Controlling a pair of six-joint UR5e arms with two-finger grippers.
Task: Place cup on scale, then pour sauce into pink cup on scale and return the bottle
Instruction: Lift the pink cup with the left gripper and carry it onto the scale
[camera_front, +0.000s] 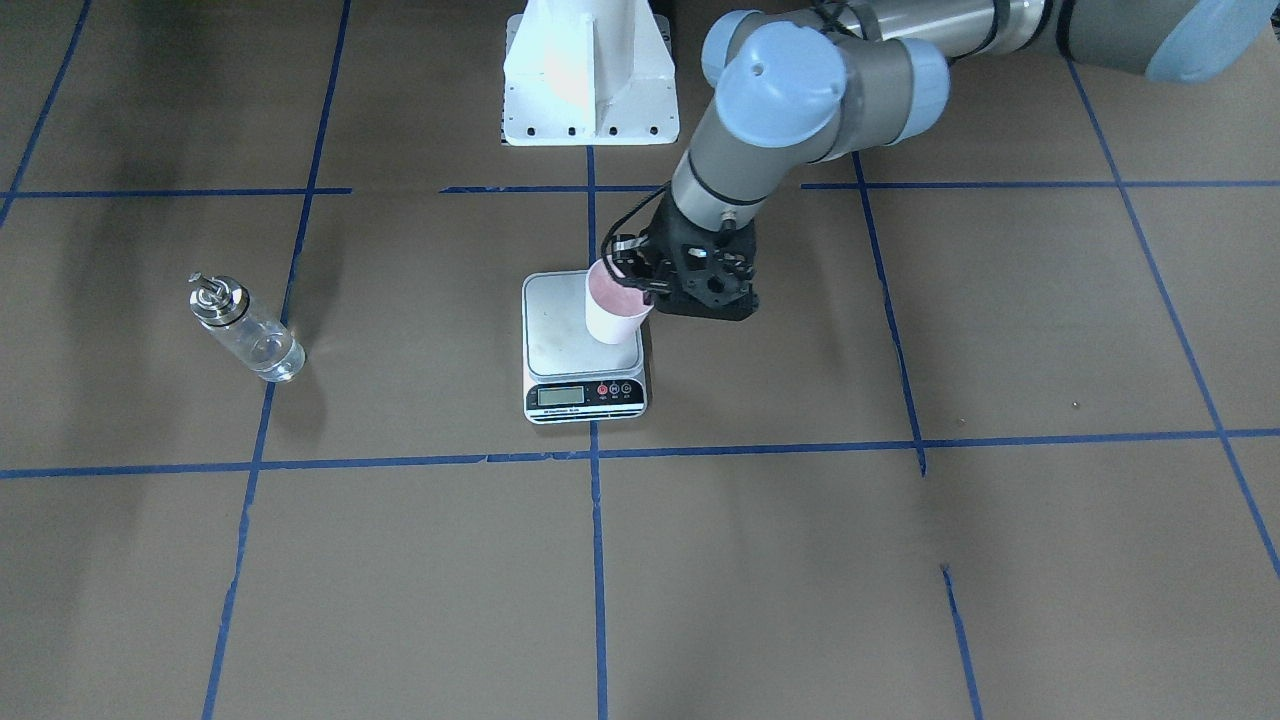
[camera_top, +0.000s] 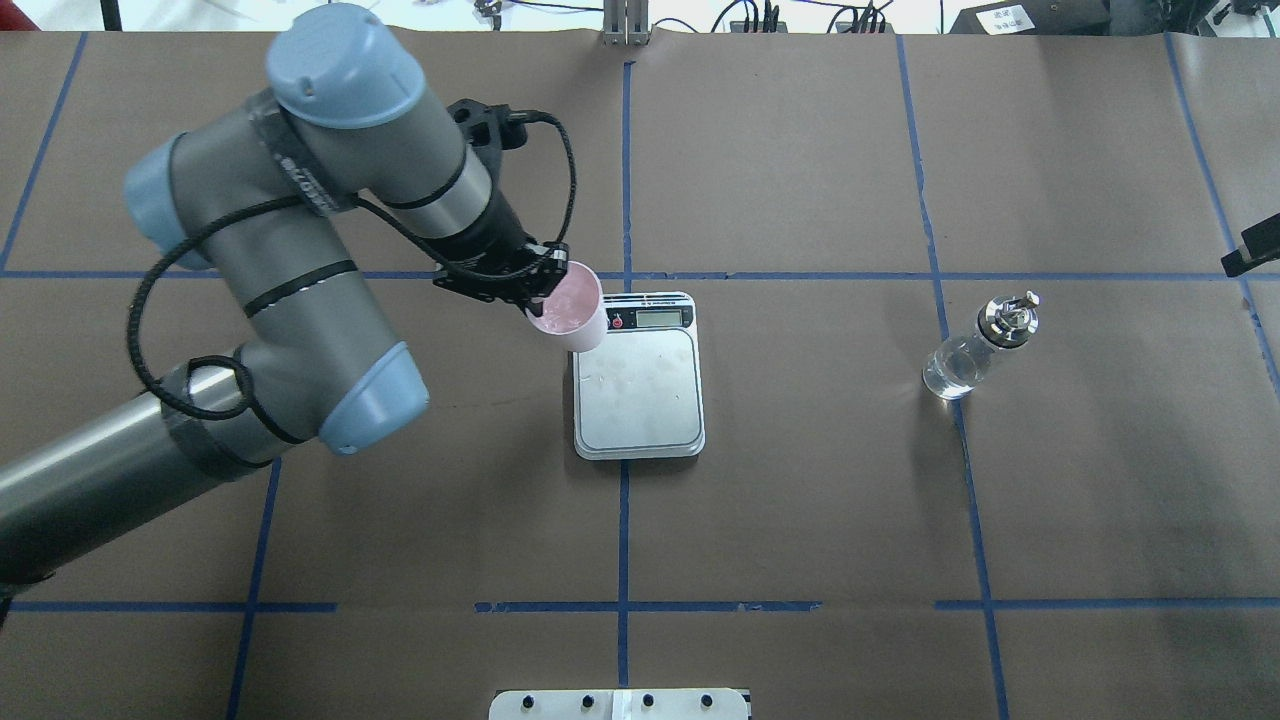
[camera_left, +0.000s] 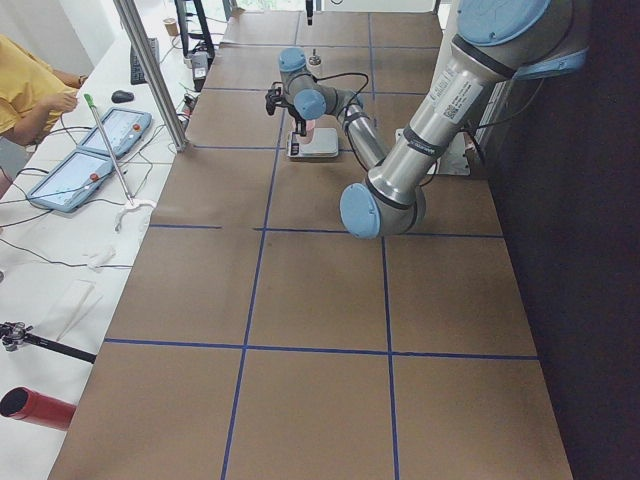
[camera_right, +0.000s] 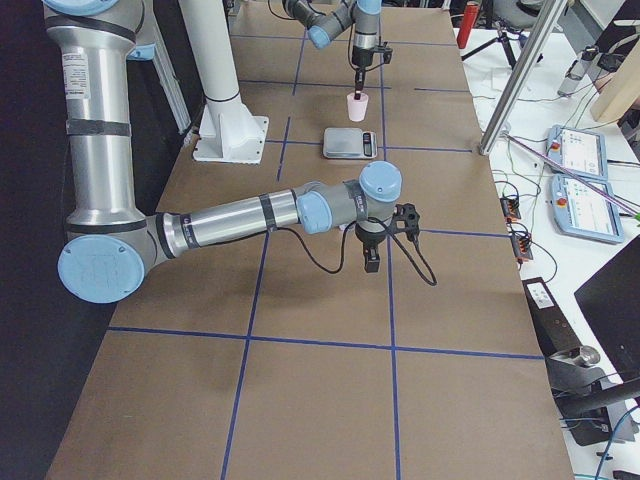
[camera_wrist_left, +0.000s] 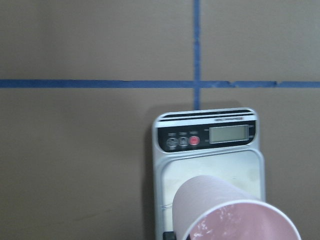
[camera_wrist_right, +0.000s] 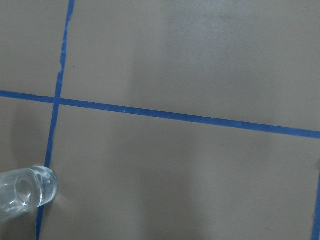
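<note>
My left gripper (camera_front: 640, 282) is shut on the rim of the pale pink cup (camera_front: 613, 310) and holds it tilted over the scale (camera_front: 558, 335), on the side toward my left arm. In the overhead view the cup (camera_top: 568, 315) hangs by the scale's (camera_top: 640, 395) display corner. In the left wrist view the cup (camera_wrist_left: 230, 212) fills the bottom, above the scale (camera_wrist_left: 210, 167). The clear bottle (camera_top: 968, 355) with a silver spout stands alone on my right side; its base shows in the right wrist view (camera_wrist_right: 25, 192). My right gripper (camera_right: 370, 262) hovers above the table; I cannot tell whether it is open.
Brown paper with blue tape lines covers the table (camera_top: 800, 500). The white robot base (camera_front: 588, 75) stands behind the scale. Operators' tablets (camera_right: 575, 155) and cables lie beyond the table's far edge.
</note>
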